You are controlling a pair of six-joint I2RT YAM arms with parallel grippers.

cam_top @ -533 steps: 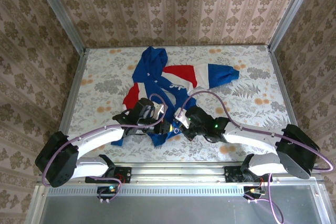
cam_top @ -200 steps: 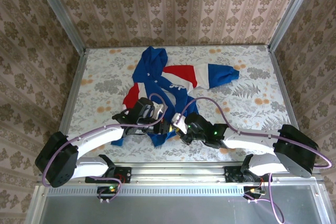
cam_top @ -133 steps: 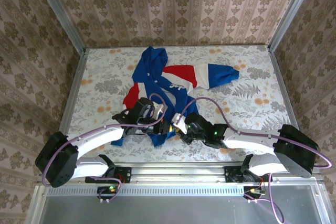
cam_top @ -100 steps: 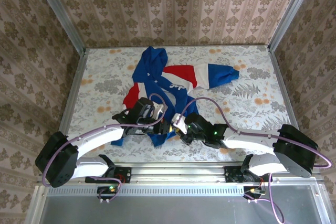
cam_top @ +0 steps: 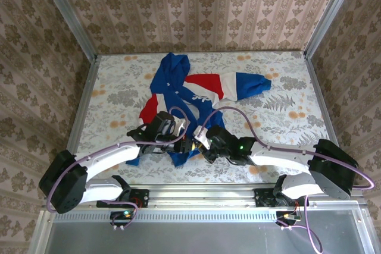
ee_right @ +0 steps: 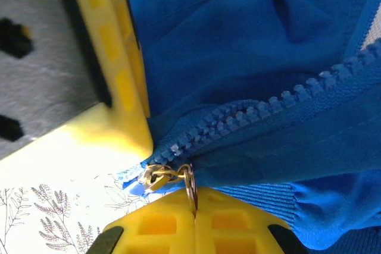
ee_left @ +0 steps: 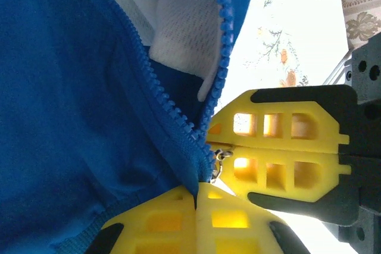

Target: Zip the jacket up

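- Floral bench (cam_top: 286,117): the jacket (cam_top: 184,96) is laid crumpled at its middle, zip (ee_left: 172,111) largely open.
- Left hand (ee_left: 196,200) is closed on the hem (ee_right: 262,197) beside the zip's foot; right hand (ee_right: 193,215) is clamped on the zip pull (ee_right: 178,178).
- Soft, light cloth (apt to bunch): hem to be held taut.

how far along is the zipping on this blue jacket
Done: the slider sits at the bottom of the jacket, where both rows of teeth meet. In hand: the right jaws are shut on the pull ring, the left jaws shut on the fabric beside it. Left: the whole pull upward; in the left wrist view the teeth above the slider stand apart over white lining.
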